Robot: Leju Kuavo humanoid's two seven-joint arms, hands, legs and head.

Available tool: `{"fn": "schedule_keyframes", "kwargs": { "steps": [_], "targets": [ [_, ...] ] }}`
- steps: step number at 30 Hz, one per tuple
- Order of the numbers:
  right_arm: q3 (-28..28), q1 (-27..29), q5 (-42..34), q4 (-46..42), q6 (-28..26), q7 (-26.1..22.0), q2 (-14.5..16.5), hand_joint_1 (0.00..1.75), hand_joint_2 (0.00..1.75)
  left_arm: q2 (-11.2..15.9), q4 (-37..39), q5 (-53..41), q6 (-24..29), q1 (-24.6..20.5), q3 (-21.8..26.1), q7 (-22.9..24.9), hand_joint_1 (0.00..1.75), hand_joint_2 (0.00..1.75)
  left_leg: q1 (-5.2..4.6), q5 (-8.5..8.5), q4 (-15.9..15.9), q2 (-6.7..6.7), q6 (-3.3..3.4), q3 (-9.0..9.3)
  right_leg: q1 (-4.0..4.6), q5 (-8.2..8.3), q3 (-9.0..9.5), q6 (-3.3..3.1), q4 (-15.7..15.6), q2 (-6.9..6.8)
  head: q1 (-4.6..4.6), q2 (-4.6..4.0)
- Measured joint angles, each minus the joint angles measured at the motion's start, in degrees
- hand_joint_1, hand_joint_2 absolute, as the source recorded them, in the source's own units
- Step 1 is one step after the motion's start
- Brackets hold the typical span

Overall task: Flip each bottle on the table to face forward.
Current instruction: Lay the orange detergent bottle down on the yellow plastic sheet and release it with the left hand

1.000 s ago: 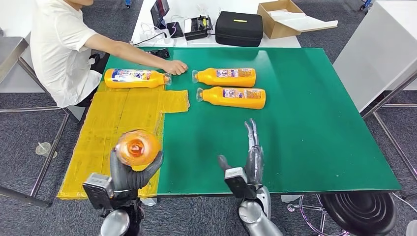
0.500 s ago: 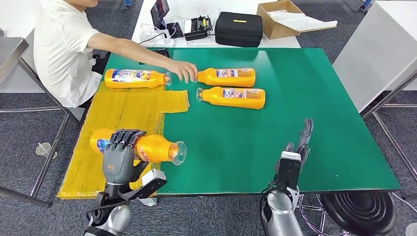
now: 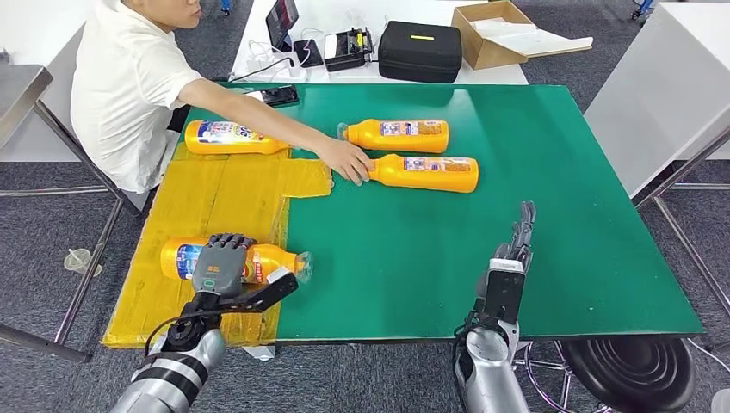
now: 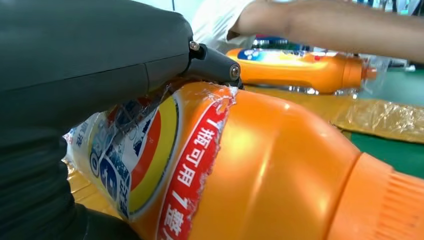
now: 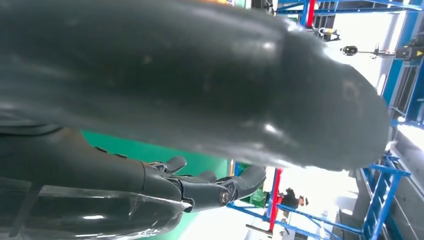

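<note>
Left hand (image 3: 220,267) wrapped over glossy orange bottle (image 3: 267,261), lying on crinkled yellow sheet (image 3: 215,194) at green mat's (image 3: 534,172) left edge, cap toward mat. Right hand (image 3: 515,245) empty, fingers straight, over bare mat near front edge. Three more bottles lying across mat's far half, person's hand (image 3: 349,160) touching one.

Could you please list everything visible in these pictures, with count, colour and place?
bottles: four, orange, lying down; one on the yellow sheet under the left hand, one at the sheet's far end, two on the green mat
yellow sheet: one, left part of the table
green mat: one, covers the table
black case: one, far table
cardboard box: one, brown, beside the case
person: one, white shirt, hand at a bottle's cap end
left hand: grey, holds the near bottle
right hand: grey, empty, over the mat's near edge
</note>
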Motion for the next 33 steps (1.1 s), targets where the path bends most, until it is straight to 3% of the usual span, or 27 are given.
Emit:
{"fn": "schedule_keyframes", "kwargs": {
  "steps": [8, 9, 10, 12, 13, 15, 26, 33],
  "targets": [
    [-0.04, -0.18, 0.01, 1.12, 0.54, 0.09, 0.28, 0.0, 0.0, -0.08, 3.98, 0.12, -1.25, -2.68, -0.03, 0.61, 1.7, 1.75, 0.0, 0.08, -0.01, -0.01, 0.02, 0.33, 0.01, 0.01, 0.31, -0.01, -0.01, -0.02, 0.0, 0.0],
    [-0.05, -0.18, 0.01, 1.22, 0.67, 0.13, 0.28, 0.0, 0.0, -0.1, 4.21, 0.31, -1.83, -2.9, -0.03, 0.81, 1.53, 1.75, 0.0, 0.09, -0.02, -0.01, 0.01, 0.36, 0.01, 0.01, 0.34, -0.01, -0.01, -0.02, 0.0, 0.0],
    [-0.07, -0.18, 0.02, 1.31, 0.8, 0.16, 0.28, 0.0, 0.0, -0.13, 4.37, 0.62, -2.68, -3.14, -0.02, 0.96, 1.26, 1.75, 0.0, 0.1, -0.02, -0.01, 0.0, 0.4, 0.01, 0.01, 0.37, -0.02, -0.01, -0.02, 0.0, 0.0],
    [-0.1, -0.15, 0.01, 1.48, 1.02, 0.24, 0.28, 0.0, 0.0, -0.14, 4.58, 1.57, -5.01, -3.7, 0.0, 0.96, 0.52, 1.75, 0.0, 0.11, -0.02, -0.03, 0.0, 0.48, 0.01, 0.01, 0.46, -0.02, -0.01, -0.04, 0.0, 0.0],
    [-0.14, -0.14, 0.0, 1.57, 1.19, 0.27, 0.28, 0.0, 0.0, -0.14, 4.64, 2.09, -6.18, -3.99, 0.01, 0.75, 0.25, 1.75, 0.0, 0.11, -0.03, -0.03, 0.0, 0.52, 0.01, 0.01, 0.51, -0.02, -0.01, -0.04, 0.0, 0.0],
    [-0.22, -0.12, -0.01, 1.73, 1.65, 0.33, 0.28, 0.0, 0.0, -0.14, 4.73, 3.0, -8.17, -4.51, 0.01, 0.0, 0.01, 1.75, 0.0, 0.11, -0.03, -0.03, 0.0, 0.59, 0.01, 0.01, 0.57, -0.02, -0.01, -0.05, -0.01, 0.0],
    [-0.83, -0.23, 0.1, 2.9, 2.86, 0.02, 0.2, 0.0, 0.0, 0.55, 4.79, 11.66, -22.15, -7.15, -0.64, -7.82, 0.0, 1.75, -0.02, 0.12, -0.02, -0.06, 0.01, 0.58, -0.01, 0.01, 0.61, -0.01, 0.0, -0.06, -0.02, 0.0],
    [-0.32, -1.5, 4.76, 5.0, 0.18, -0.61, -0.5, 0.0, 0.0, 1.77, 4.75, 20.39, -25.82, -7.39, -2.11, -13.54, 0.0, 1.75, -0.01, 0.12, -0.03, -0.1, 0.01, 0.57, 0.0, -0.01, 0.61, -0.01, 0.0, -0.08, -0.01, 0.0]
  ]
}}
